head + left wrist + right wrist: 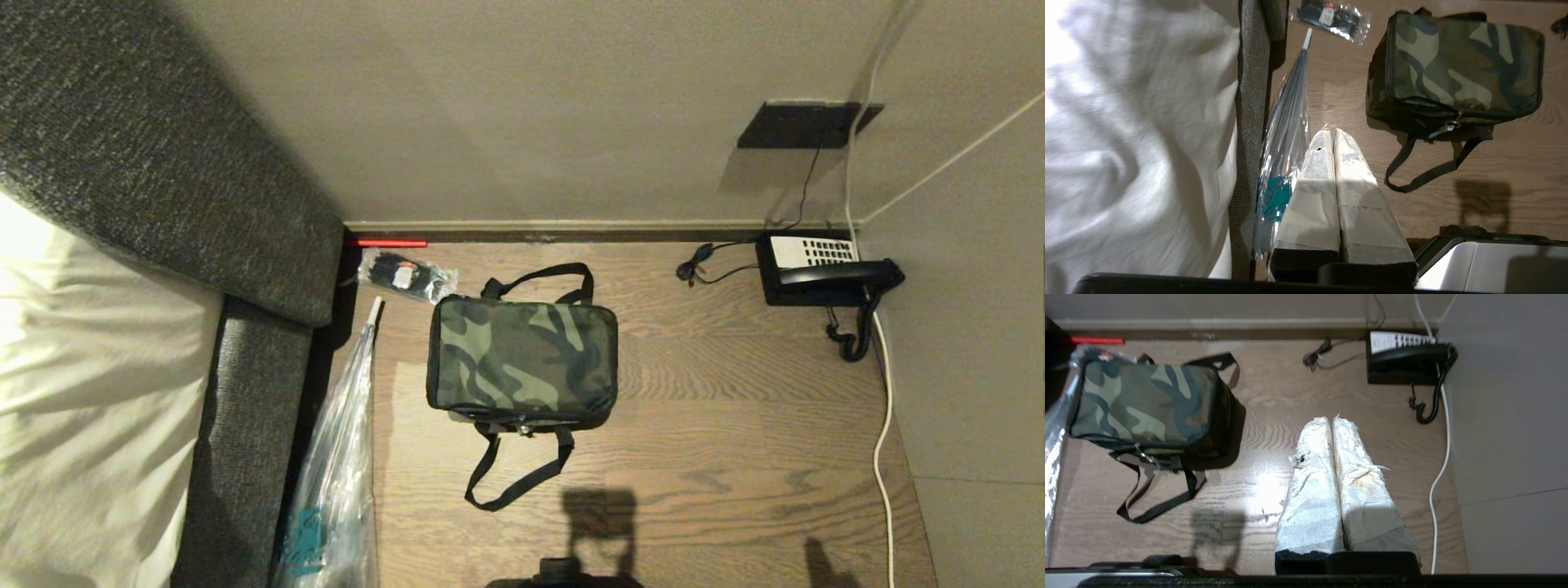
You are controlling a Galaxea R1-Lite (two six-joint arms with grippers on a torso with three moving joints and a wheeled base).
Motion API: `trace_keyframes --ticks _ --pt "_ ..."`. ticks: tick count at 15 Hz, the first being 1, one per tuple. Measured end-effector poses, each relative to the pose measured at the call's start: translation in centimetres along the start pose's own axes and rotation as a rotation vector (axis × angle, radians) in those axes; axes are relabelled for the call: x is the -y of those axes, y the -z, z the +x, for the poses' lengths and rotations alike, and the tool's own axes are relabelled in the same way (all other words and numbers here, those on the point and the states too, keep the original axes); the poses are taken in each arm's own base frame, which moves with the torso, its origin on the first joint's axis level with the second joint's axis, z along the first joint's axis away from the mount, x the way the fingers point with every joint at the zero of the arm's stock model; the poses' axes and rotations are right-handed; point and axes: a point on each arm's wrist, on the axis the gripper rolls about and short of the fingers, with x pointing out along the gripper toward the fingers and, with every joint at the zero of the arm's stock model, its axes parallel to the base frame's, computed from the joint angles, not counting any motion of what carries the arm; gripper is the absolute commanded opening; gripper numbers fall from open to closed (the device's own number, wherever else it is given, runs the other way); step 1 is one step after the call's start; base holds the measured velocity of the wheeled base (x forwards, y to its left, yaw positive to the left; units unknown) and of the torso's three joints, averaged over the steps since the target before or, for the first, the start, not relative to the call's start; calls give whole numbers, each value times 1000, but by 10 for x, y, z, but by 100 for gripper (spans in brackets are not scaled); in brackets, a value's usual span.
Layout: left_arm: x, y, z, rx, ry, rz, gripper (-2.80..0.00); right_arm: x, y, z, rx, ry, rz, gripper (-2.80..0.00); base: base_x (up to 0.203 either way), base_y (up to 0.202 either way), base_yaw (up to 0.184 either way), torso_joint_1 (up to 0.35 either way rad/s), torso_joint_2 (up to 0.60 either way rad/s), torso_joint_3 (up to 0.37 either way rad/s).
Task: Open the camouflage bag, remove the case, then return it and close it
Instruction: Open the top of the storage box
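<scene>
Nothing's begun: the camouflage bag (pixel 522 359) lies zipped; left gripper (pixel 1333 131) and right gripper (pixel 1332 419) hang clenched, empty. You'd reach its zipper pull (pixel 1447 127) first.

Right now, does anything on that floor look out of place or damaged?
Yes. The tape wrapping the right fingers is frayed and stained. A telephone sits on the floor in the corner, its cord trailing. A clear-wrapped umbrella lies against the bed base. The camouflage bag looks intact and zipped shut.

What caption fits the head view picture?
Closed camouflage bag on a wooden floor, black telephone by the wall.
</scene>
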Motion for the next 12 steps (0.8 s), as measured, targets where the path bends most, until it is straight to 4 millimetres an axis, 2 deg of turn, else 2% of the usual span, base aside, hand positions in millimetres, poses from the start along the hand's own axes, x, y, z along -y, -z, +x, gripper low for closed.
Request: trace_keyframes --ticks 12 --pt "0 0 0 0 0 0 -280 0 0 0 -1 0 0 -280 0 0 0 2 1 -196"
